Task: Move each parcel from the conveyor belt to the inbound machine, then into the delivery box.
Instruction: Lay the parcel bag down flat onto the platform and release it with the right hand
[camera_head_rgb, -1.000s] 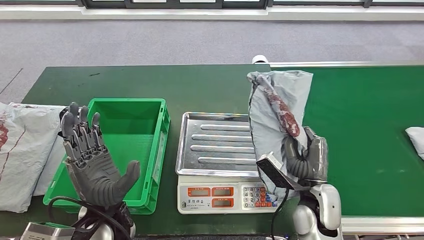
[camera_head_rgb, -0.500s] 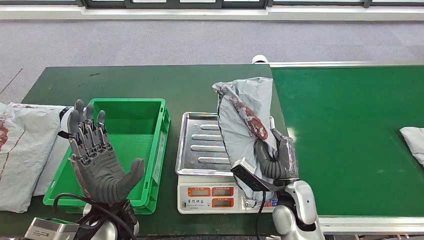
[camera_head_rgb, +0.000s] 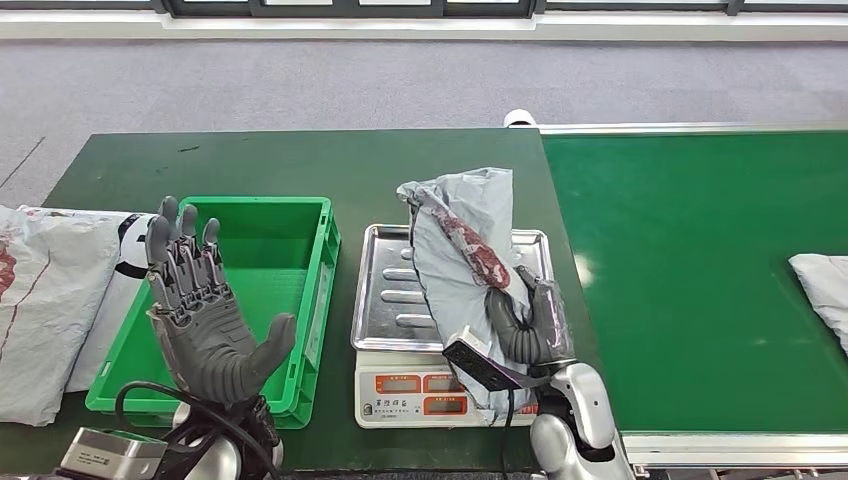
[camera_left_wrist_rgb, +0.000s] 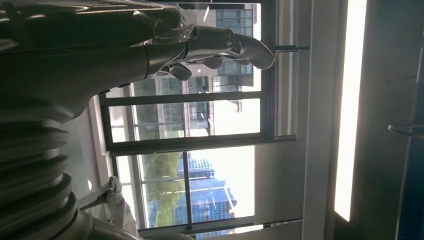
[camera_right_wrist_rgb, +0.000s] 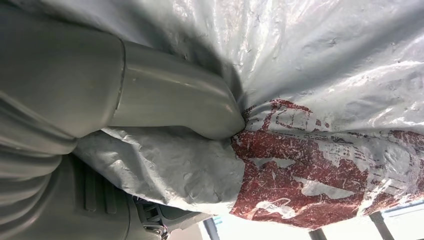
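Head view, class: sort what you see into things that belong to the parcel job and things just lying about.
Job:
grey parcel, gripped by right hand
scale tray
green crate
conveyor belt
next parcel on the belt

Lying about:
grey bags beside the crate
carpet floor

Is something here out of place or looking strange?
Nothing is spilled or damaged. The right hand holds a crumpled grey parcel upright over the scale, not yet laid flat. The left hand is raised open over the green box.
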